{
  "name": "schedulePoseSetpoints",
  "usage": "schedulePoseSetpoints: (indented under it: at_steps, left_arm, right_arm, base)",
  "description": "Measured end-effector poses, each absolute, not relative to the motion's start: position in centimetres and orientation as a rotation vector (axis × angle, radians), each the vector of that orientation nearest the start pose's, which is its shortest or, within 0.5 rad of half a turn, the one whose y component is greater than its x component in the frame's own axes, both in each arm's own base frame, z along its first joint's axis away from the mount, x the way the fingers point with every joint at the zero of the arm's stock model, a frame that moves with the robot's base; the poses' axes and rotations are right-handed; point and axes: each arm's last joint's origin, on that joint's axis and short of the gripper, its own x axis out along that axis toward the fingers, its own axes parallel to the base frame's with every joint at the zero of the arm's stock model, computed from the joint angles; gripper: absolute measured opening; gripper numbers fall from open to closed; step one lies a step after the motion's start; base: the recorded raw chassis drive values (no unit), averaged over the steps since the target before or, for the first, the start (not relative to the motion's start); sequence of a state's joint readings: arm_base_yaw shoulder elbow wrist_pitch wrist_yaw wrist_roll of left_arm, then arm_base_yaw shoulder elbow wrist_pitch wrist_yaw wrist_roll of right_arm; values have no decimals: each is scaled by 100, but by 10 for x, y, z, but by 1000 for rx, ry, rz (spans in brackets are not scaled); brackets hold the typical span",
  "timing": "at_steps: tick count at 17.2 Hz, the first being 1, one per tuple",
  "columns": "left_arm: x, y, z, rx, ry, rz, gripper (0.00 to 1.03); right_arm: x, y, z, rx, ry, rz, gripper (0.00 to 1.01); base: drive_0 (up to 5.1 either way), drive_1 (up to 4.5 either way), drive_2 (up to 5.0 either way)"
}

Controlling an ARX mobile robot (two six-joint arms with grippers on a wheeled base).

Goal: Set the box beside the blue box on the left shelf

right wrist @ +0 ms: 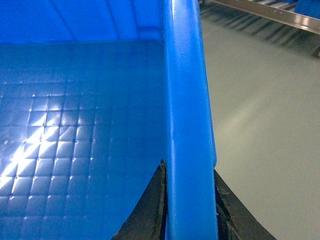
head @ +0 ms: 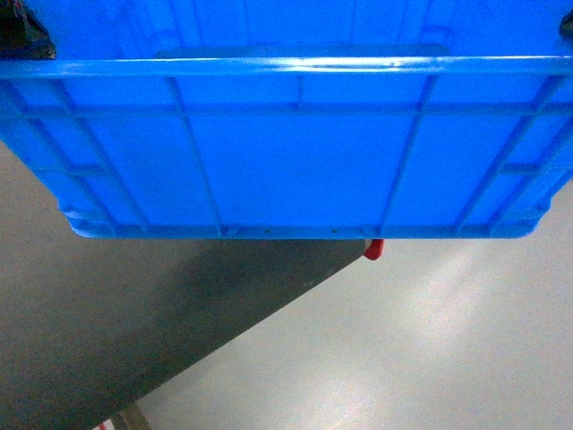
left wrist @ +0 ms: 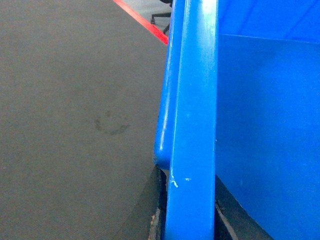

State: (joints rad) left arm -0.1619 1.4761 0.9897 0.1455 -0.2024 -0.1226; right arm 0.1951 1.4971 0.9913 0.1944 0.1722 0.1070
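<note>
The box (head: 286,152), a bright-blue ribbed crate, fills the upper half of the head view, held off the floor. My left gripper (left wrist: 190,212) is shut on its left rim (left wrist: 192,125), a dark finger (left wrist: 156,215) on each side of the rim. At the opposite wall my right gripper (right wrist: 189,200) is shut on the right rim (right wrist: 185,100), with one finger (right wrist: 147,215) inside the crate. Its gridded bottom (right wrist: 75,150) is bare. A steel rail (right wrist: 265,12) of a shelf crosses the top right corner, with a scrap of blue (right wrist: 307,6) above it.
Under the crate lies a dark raised surface beside pale grey floor (head: 430,340). A small red part (head: 374,248) pokes out below the crate's edge. The surface's red edge and a chair base (left wrist: 162,17) lie far off on the left side.
</note>
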Motion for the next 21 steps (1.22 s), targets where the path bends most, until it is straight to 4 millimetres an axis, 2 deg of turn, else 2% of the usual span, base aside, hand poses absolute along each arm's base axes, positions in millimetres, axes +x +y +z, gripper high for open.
schedulePoseSetpoints:
  at_steps: [21]
  left_arm:
    - [327, -48, 273, -60, 333, 56, 11]
  right_arm:
    - [330, 60, 271, 49, 306, 2, 14]
  base:
    - [-145, -145, -145]
